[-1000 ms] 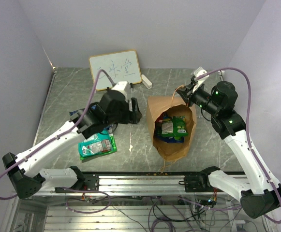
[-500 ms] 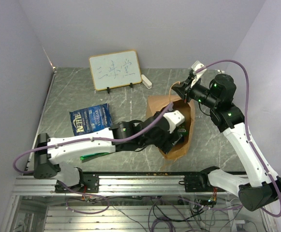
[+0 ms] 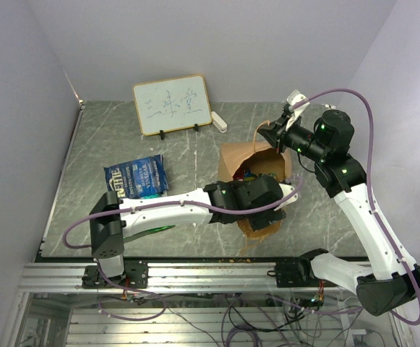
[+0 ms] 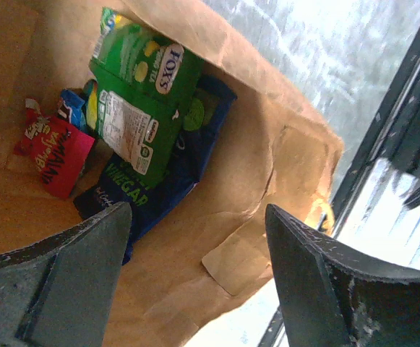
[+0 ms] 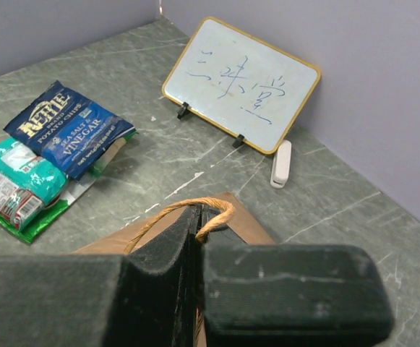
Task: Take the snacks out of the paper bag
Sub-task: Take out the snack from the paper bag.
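The brown paper bag (image 3: pixel 231 157) lies right of centre with its mouth held up. My right gripper (image 5: pixel 208 217) is shut on the bag's twisted handle (image 5: pixel 168 210) at the far rim. My left gripper (image 4: pixel 195 278) is open at the bag's mouth, with bare paper between its fingers (image 4: pixel 325 289). Deeper in the bag lie snacks: a green Fox's packet (image 4: pixel 141 108) on a dark blue packet (image 4: pixel 177 170), and a red-pink one (image 4: pixel 54 155). In the top view my left gripper (image 3: pixel 266 206) covers the bag's opening.
Left of the bag, a blue Kettle packet (image 3: pixel 136 177) and a teal-green packet (image 5: pixel 14 184) lie on the table. A white framed board (image 3: pixel 172 103) stands at the back with a small white eraser (image 3: pixel 219 121) beside it. The table's near edge and metal rail are close in front of the bag.
My left arm has swung from just left of the bag across to it, and its gripper is now at the bag's mouth. The right gripper has risen slightly with the handle.
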Robot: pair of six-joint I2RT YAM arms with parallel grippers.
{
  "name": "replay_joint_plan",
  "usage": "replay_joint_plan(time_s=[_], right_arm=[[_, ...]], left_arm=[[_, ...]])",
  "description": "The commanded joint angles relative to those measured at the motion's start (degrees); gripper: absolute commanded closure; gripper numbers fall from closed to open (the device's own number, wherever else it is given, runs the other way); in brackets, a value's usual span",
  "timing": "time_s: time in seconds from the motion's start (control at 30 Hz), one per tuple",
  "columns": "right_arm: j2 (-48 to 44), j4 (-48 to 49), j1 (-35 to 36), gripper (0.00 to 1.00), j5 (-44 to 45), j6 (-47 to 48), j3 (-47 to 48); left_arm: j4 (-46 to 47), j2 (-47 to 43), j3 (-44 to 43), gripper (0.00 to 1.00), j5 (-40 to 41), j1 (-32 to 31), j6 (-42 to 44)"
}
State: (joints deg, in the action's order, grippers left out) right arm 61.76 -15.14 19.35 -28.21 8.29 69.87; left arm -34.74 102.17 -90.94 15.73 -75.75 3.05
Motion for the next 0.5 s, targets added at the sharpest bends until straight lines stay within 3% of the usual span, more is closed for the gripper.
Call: replay_joint_plan(time_s=[0.0,0.33,0.47], right_arm=[[-1.9,0.2,0.2,1.0,1.2,1.2,1.2],[-2.8,1.2,0.2,1.0,1.8,1.5,0.3],[-2.9,1.4,0.2,1.0,1.8,1.5,0.0]], left_arm=[[-1.1,0.5,1.9,0.15,1.4,1.3,3.0],[1.0,4.3,5.4,0.16,-0.6,5.8,1.9],[0.6,5.9,5.4,0.13,3.7,6.7,2.2]])
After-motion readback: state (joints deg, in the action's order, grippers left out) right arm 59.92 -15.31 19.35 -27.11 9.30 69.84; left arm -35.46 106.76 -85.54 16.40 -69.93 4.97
